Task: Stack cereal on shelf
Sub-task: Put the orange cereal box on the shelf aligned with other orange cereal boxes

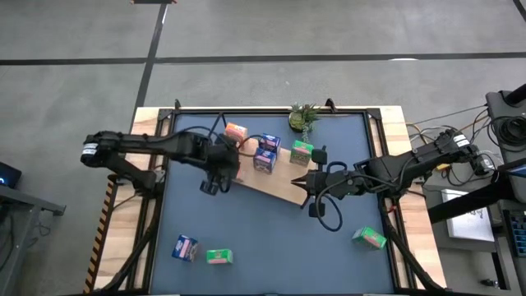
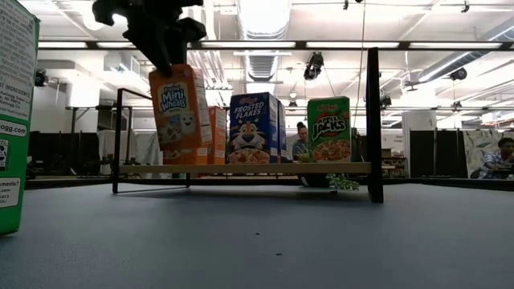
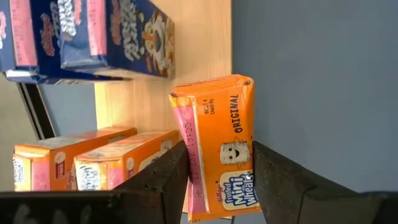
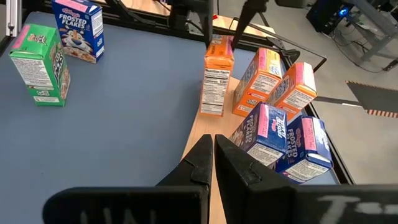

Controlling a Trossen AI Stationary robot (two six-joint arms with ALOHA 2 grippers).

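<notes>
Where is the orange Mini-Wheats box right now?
The orange Mini-Wheats cereal box is gripped by the left gripper at the light-wood shelf board's left end, beside two other orange boxes.

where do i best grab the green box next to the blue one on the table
Take the green box by its top end, from above, fingers across its narrow sides: it stands upright, apart from the blue box, with its top free.

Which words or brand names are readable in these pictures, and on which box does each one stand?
"Mini Wheats": orange box in the left gripper; wrist view adds "ORIGINAL".
"FROSTED FLAKES": blue box on the shelf.
"JACKS": green box on the shelf.
"FROSTED FLAKES": blue box on the table.
Other print is too small to read.
</notes>
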